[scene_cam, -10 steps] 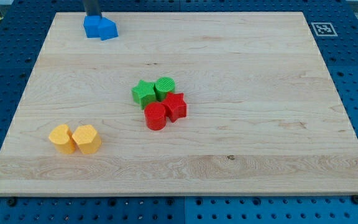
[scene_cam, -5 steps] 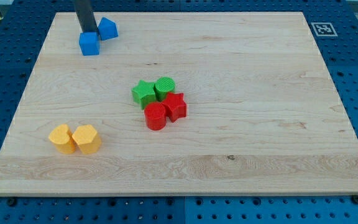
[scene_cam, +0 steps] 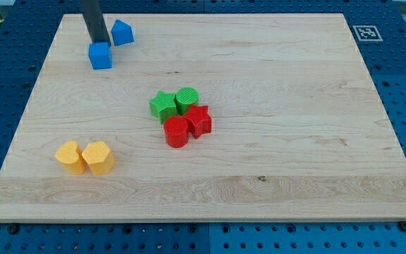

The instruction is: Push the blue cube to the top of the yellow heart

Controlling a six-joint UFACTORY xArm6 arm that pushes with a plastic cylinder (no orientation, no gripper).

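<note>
My tip (scene_cam: 98, 43) has no pincer — it is just a rod, so it grabs nothing. It touches the top side of the blue cube (scene_cam: 100, 56), ready to push it down toward the yellow heart (scene_cam: 70, 156), which sits far below.

my tip (scene_cam: 97, 43) touching blue cube (scene_cam: 100, 56) from above | blue triangle block (scene_cam: 122, 32) upper right (apart) | yellow heart (scene_cam: 70, 156) far below, view's bottom left
</note>
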